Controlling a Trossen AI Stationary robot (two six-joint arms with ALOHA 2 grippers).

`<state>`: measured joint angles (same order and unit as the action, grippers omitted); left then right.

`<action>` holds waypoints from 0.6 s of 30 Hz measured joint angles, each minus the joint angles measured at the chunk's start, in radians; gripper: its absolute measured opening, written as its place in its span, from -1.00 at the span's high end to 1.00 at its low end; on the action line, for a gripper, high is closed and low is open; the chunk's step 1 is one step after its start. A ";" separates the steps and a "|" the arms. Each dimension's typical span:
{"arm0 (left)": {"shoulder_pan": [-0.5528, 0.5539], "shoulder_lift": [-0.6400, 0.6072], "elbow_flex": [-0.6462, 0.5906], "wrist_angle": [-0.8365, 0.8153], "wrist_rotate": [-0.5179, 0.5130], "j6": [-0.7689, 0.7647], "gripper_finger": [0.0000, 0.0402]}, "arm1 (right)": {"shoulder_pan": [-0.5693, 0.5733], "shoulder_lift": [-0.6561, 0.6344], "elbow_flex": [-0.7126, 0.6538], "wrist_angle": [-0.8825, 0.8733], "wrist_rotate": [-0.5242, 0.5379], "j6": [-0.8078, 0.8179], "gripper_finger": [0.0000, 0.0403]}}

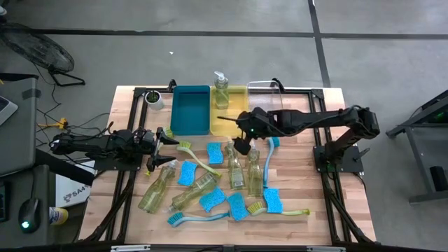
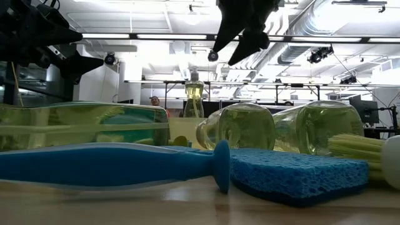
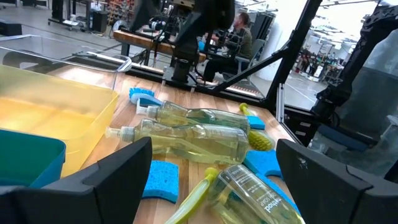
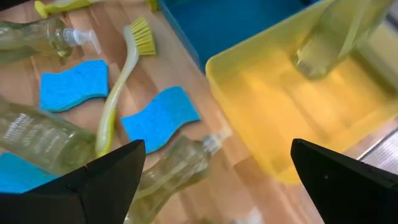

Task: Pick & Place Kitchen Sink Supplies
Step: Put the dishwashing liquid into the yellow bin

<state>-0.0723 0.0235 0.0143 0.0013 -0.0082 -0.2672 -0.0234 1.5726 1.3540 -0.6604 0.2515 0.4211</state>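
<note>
Nearest the table's front edge: a blue dish brush [image 1: 197, 216] lying flat, with blue sponges [image 1: 236, 206] beside it. Just behind, toward the yellow bin [image 1: 238, 124]: several soap bottles [image 1: 254, 175] on their sides, more sponges and a yellow-green brush [image 1: 197, 157] among them. Right gripper [image 1: 225, 118] hovering at the yellow bin's near-right corner, fingers spread wide, empty. Left gripper [image 1: 168, 138] well left of the yellow bin, jaws wide, empty. Inside the yellow bin: one upright soap bottle [image 1: 221, 91]. Beside it: a blue bin [image 1: 190, 110].
</note>
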 joint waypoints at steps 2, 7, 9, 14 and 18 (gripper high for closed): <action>0.000 0.000 0.000 0.000 0.000 0.000 -0.69 | 0.013 0.000 0.000 -0.010 0.000 0.053 -0.97; 0.000 0.000 0.000 0.000 0.000 0.000 -0.69 | 0.036 0.000 0.000 -0.026 -0.018 0.161 -0.97; 0.000 0.000 0.000 0.000 0.000 0.000 -0.69 | 0.050 0.000 0.000 -0.041 -0.018 0.196 -0.97; 0.000 0.000 0.000 0.000 0.000 0.000 -0.69 | 0.096 0.000 0.000 -0.103 -0.013 0.310 -0.97; 0.000 0.000 0.000 0.000 0.000 0.000 -0.69 | 0.145 0.000 0.000 -0.154 0.011 0.409 -0.97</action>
<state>-0.0725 0.0238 0.0143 0.0013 -0.0080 -0.2672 0.1219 1.5726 1.3537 -0.8139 0.2630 0.8301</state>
